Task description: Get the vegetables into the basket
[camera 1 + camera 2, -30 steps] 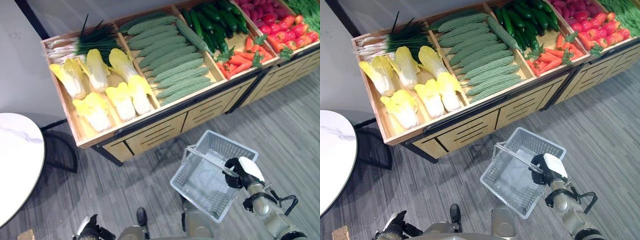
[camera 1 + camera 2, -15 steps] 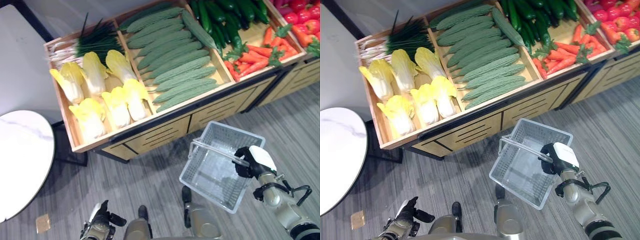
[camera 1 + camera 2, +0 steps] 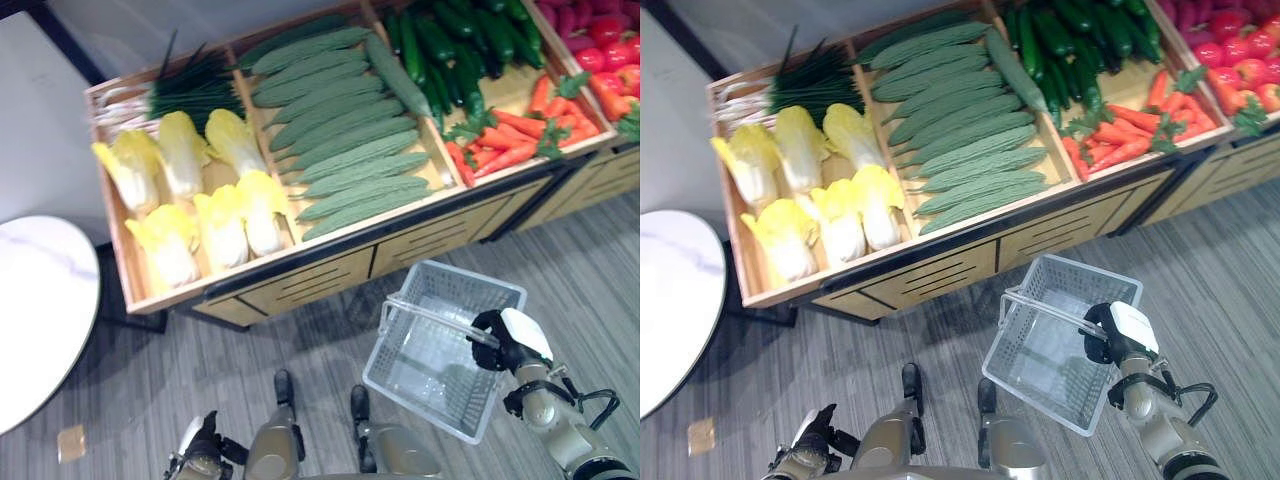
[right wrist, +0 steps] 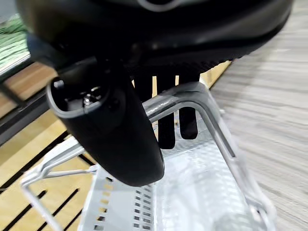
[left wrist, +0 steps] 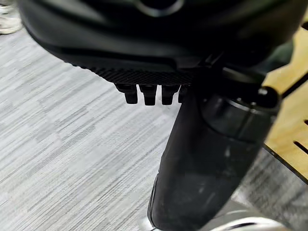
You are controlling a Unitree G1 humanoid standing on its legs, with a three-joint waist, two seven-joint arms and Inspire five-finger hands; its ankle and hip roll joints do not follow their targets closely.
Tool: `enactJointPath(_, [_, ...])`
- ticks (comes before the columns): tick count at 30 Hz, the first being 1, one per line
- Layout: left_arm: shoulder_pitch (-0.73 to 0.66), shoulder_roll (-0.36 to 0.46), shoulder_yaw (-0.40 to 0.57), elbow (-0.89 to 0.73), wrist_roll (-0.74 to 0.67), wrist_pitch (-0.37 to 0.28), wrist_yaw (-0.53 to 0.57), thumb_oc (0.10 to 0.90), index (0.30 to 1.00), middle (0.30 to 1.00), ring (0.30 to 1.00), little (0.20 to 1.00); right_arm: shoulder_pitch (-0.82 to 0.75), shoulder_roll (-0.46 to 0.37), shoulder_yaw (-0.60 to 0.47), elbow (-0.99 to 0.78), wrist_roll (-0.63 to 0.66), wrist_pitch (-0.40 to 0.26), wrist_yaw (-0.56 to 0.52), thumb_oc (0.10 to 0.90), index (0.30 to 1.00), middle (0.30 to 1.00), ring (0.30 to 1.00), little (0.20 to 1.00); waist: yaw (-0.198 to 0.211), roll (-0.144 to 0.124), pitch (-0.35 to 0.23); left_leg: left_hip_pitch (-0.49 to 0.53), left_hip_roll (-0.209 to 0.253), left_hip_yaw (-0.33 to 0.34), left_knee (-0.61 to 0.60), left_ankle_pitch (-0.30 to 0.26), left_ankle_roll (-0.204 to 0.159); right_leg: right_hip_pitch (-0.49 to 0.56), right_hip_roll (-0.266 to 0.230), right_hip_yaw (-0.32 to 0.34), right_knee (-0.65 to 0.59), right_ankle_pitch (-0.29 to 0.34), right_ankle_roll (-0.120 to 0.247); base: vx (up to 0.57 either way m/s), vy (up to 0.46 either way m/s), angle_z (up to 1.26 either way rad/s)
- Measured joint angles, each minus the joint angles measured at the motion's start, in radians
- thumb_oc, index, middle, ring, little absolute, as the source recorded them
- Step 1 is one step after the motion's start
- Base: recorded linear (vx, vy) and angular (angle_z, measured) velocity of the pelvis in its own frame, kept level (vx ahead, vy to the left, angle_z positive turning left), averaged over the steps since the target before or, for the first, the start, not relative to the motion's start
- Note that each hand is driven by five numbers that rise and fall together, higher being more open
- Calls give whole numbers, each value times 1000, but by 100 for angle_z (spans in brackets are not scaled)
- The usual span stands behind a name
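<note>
An empty grey plastic basket (image 3: 430, 365) hangs over the floor in front of the wooden stall. My right hand (image 3: 497, 340) is shut on its metal handle (image 4: 192, 98), fingers curled over the bar. The stall's compartments hold yellow-white napa cabbages (image 3: 190, 200), long ridged green gourds (image 3: 340, 130), green chives (image 3: 195, 85), dark cucumbers (image 3: 450, 50), carrots (image 3: 500, 135) and red vegetables (image 3: 610, 60). My left hand (image 3: 200, 458) hangs low by my side, well below the cabbages, fingers (image 5: 144, 94) relaxed and holding nothing.
A white round table (image 3: 40, 310) stands at the left, near the stall's cabbage end. The stall's front (image 3: 300, 285) has slatted drawer panels. A strip of grey floor (image 3: 170, 360) lies between me and the stall.
The whole picture has shifted, so the camera moved. The basket stays in my right hand, a little closer under the gourd compartment. My left hand has shifted beside me.
</note>
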Motion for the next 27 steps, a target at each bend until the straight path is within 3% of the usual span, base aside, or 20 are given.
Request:
enactJointPath(2, [-23,3,0,-3,0,-7,0,900,1000,1000,1000,1000,-3,11,3,1,0,4,0,400,300,300,300,300,0,3,-2,14,-9,51,-8,12,41,0,-8,31,7,-10,15,71,249,-46])
enactJointPath(5, [-42,28,-3,-25,0,-13,-3,900,1000,1000,1000,1000,4,32,20,0,-1,6,5,400,300,300,300,300,-1,-31,-6,36,-64,71,-8,-7,93,-35,-63,54,114,-74,62,45,199,-9])
enactJointPath(11, [-55,92,-1,-25,0,-8,-6,900,1000,1000,1000,1000,-22,59,48,1,-1,8,10,400,300,300,300,300,11,-42,-12,51,-103,74,-9,-28,140,-153,-115,68,380,-146,130,7,93,3])
enactJointPath(13, [-49,113,-1,-21,0,-4,-6,900,1000,1000,1000,1000,-40,63,49,1,-1,0,10,400,300,300,300,300,15,-46,-13,54,-110,71,-7,-34,152,-161,-166,79,397,-134,146,0,0,0])
enactJointPath(16, [-52,119,1,-5,-1,2,-4,900,1000,1000,1000,1000,-50,67,59,1,-1,3,11,400,300,300,300,300,26,-50,-14,59,-107,69,-11,-33,151,-153,-212,106,321,-128,161,27,-47,-3])
enactJointPath(18, [-52,113,1,6,-1,2,-5,900,1000,1000,1000,1000,-51,69,64,2,-1,3,11,400,300,300,300,300,27,-58,-14,65,-104,68,-12,-31,148,-131,-251,107,156,-87,196,47,-133,2])
enactJointPath(19, [-52,109,1,5,-1,2,-5,900,1000,1000,1000,1000,-51,74,67,1,-1,2,11,400,300,300,300,300,27,-63,-16,65,-100,62,-12,-38,148,-127,-261,107,65,-42,193,55,-200,4])
enactJointPath(21, [-55,103,7,20,-1,1,-5,900,1000,1000,1000,1000,-57,80,80,0,-1,1,11,400,300,300,300,300,18,-69,-16,64,-92,37,-13,-36,133,-125,-251,139,-4,4,190,47,-195,27])
enactJointPath(23, [-47,108,21,20,-1,1,-5,900,1000,1000,1000,1000,-51,94,94,1,-1,3,11,400,300,300,300,300,8,-104,-23,70,-93,18,-19,-30,97,-119,-250,141,-8,41,184,22,-211,46])
enactJointPath(24, [-39,105,21,20,-1,1,-5,900,1000,1000,1000,1000,-50,100,104,4,-1,3,11,400,300,300,300,300,11,-117,-31,70,-72,14,-19,-30,73,-118,-232,123,-16,86,186,10,-246,29])
enactJointPath(27, [-12,94,25,6,-1,3,-2,900,1000,1000,1000,1000,-55,101,109,5,-1,2,11,400,300,300,300,300,28,-96,-41,54,33,27,-13,-15,34,-110,-140,71,-62,107,132,6,-185,0])
